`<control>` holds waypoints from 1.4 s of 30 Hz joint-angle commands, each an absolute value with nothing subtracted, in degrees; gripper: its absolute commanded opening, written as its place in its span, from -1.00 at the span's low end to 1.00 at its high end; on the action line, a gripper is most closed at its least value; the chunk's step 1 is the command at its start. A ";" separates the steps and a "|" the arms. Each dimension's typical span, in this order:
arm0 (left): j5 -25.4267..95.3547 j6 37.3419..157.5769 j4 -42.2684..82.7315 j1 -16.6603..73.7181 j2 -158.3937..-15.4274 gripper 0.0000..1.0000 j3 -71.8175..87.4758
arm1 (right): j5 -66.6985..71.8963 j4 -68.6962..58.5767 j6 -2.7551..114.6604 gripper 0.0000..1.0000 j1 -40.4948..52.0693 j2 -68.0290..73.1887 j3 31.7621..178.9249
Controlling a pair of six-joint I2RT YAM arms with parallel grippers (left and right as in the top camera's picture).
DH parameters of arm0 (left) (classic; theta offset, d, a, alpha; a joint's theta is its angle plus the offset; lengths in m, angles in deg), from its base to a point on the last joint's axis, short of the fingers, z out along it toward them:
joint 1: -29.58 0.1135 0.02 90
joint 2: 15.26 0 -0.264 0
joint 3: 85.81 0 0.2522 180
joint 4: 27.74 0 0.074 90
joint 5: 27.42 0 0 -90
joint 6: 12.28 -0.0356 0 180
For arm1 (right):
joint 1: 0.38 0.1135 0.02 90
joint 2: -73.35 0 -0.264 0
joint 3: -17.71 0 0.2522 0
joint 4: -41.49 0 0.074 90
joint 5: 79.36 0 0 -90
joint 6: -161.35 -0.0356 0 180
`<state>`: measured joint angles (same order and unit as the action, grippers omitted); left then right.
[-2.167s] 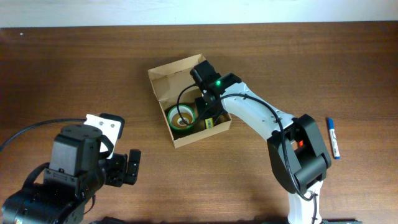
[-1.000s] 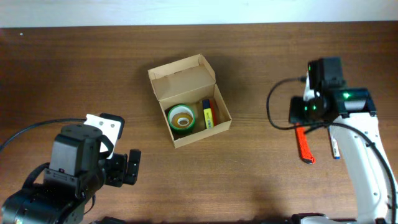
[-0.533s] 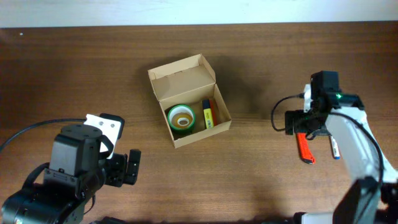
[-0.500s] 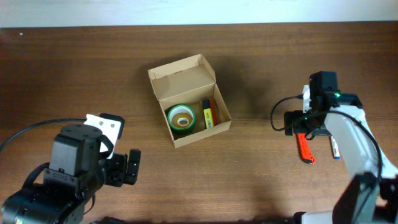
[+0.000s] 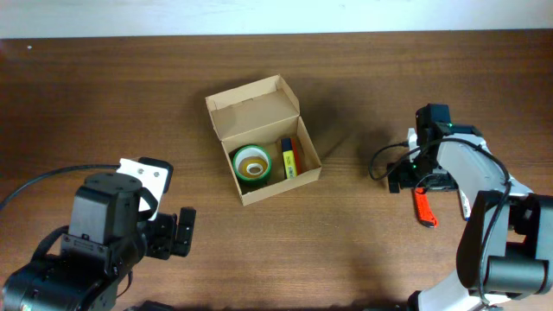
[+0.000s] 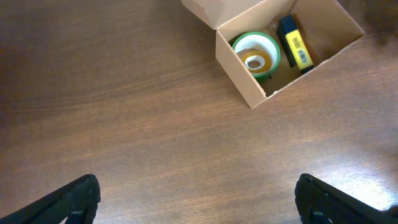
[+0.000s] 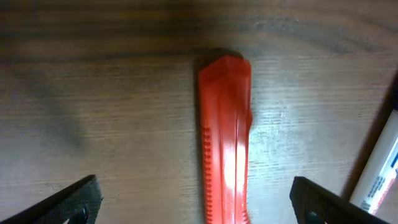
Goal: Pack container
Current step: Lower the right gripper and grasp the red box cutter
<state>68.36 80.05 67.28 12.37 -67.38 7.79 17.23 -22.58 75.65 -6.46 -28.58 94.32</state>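
The container [image 5: 259, 117], a small brown cardboard box, stands open with its lid flap raised at the back. Inside lie a green tape roll [image 5: 251, 164] and a yellow-and-black marker [image 5: 288, 157]; the left wrist view shows the container [image 6: 242, 93] too. My right gripper [image 7: 196, 204] is open and hangs low over a red ridged tool [image 7: 225, 143] on the table, one finger on each side, not touching it. From overhead the right gripper [image 5: 412, 181] is at the upper end of the red tool [image 5: 423, 207]. My left gripper [image 6: 199, 202] is open and empty.
A white marker with blue print [image 7: 379, 171] lies just right of the red tool. The left arm [image 5: 104, 233] sits at the front left, well away from the container. The right arm's links [image 5: 484, 250] fill the front right corner.
The right arm left the container, swung out to the right and has now come down over the red tool with its jaws spread wide. The left arm has not moved.
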 commanded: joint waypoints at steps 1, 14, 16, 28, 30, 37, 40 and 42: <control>67.77 78.96 67.30 12.50 -67.32 1.00 7.98 | 17.14 -20.85 75.67 0.94 -6.94 -29.04 92.31; 67.75 78.96 67.30 12.50 -67.29 1.00 7.98 | 16.60 -15.08 73.85 0.62 -7.97 -29.04 83.93; 67.77 78.96 67.30 12.50 -67.32 1.00 7.98 | 15.79 -14.67 73.85 0.48 -8.67 -29.04 83.85; 67.75 78.96 67.30 12.50 -67.32 1.00 7.98 | 15.81 -12.74 73.66 -0.20 -8.80 -29.04 83.85; 67.75 78.96 67.30 12.50 -67.32 1.00 7.98 | 15.81 -12.72 73.66 -0.32 -8.80 -29.04 83.85; 67.75 78.96 67.30 12.50 -67.32 1.00 7.98 | 15.79 -12.72 73.66 -0.57 -8.80 -29.04 83.85; 67.75 78.96 67.30 12.50 -67.32 1.00 7.98 | 15.77 -12.72 73.66 -0.67 -8.80 -29.04 83.85; 67.77 78.96 67.30 12.50 -67.32 1.00 7.98 | 15.55 -12.72 73.66 -0.79 -8.80 -29.04 83.85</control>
<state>68.36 80.05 67.28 12.37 -67.38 7.79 12.51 -12.96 74.07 -7.91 -26.61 85.99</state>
